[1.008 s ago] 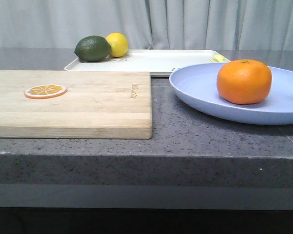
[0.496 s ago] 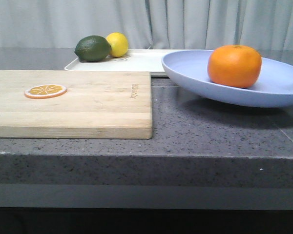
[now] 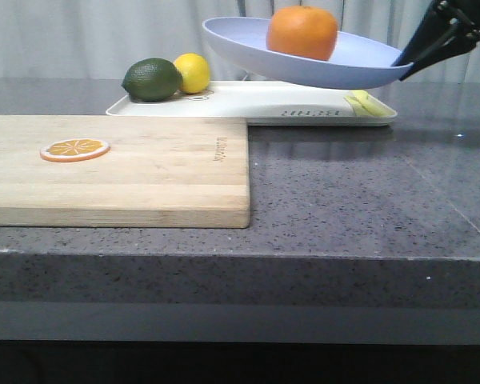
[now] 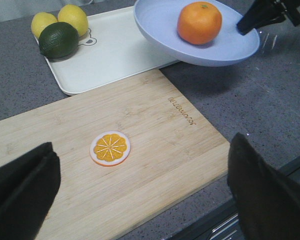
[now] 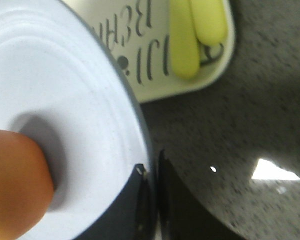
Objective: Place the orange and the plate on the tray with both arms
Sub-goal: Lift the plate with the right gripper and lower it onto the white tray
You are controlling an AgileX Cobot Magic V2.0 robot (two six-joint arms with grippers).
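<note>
1. Front view: the right gripper, black and angular, pinches the rim of the large pale lavender-blue round plate at the plate's 3 o'clock edge and holds it in the air, tilted, above the counter.

2. Riding on the plate is the whole round bright orange, sitting toward the plate's middle.

3. Under the raised plate lies the flat white rectangular tray with dark print marks; a dark green avocado and a yellow lemon crowd its 9 o'clock end, and pale yellow sticks lie at its 3 o'clock end.

4. Left wrist view: the left gripper hangs with its black fingers spread wide and holding nothing, above the light wooden cutting board, where a thin orange slice lies. A second lemon shows here beside the first.

5. Right wrist view: the plate's rim sits clamped between the right jaws, the tray's printed corner beyond it.

6. Step in hand, by appearance: carrying plate and orange across to the tray. The next move calls for centring the plate over the tray's bare middle, levelling it so the orange does not roll, then lowering clear of the fruit and sticks before letting go.
</note>
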